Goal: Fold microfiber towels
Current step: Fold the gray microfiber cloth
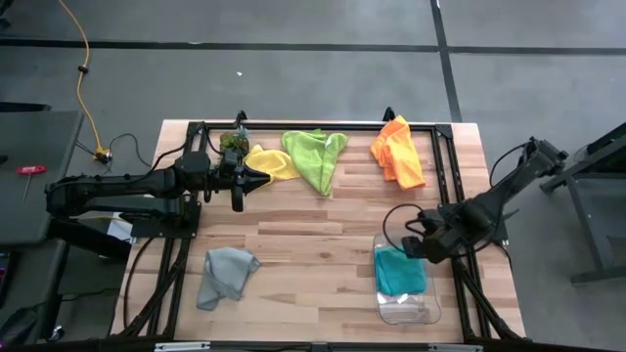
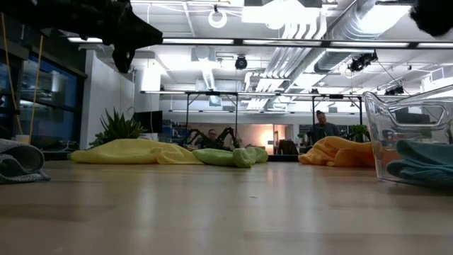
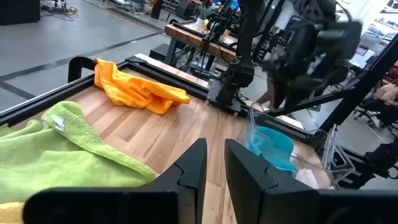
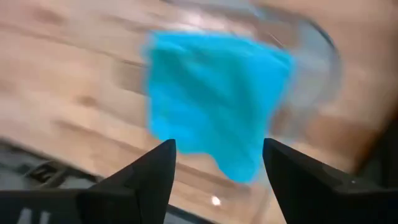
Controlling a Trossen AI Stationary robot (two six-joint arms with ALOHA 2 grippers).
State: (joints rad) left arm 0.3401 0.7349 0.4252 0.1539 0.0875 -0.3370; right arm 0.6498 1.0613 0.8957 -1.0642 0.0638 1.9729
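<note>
We are judging one towel done: the teal towel (image 1: 399,271) is lying folded in the clear bin (image 1: 423,311), with our right end effector (image 4: 219,163) hovering over it, fingers spread and empty. The yellow towel (image 1: 271,163), lime green towel (image 1: 315,156), orange towel (image 1: 397,150) and grey towel (image 1: 225,274) are still lying rumpled on the bench (image 1: 313,254). Our left end effector (image 3: 214,163) is waiting beside the yellow one, nearly closed, holding nothing.

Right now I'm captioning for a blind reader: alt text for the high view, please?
Overhead, a wooden table holds yellow, lime green, orange and grey towels, with a teal towel in a clear bin. The left gripper is beside the yellow towel; the right gripper is over the bin.
</note>
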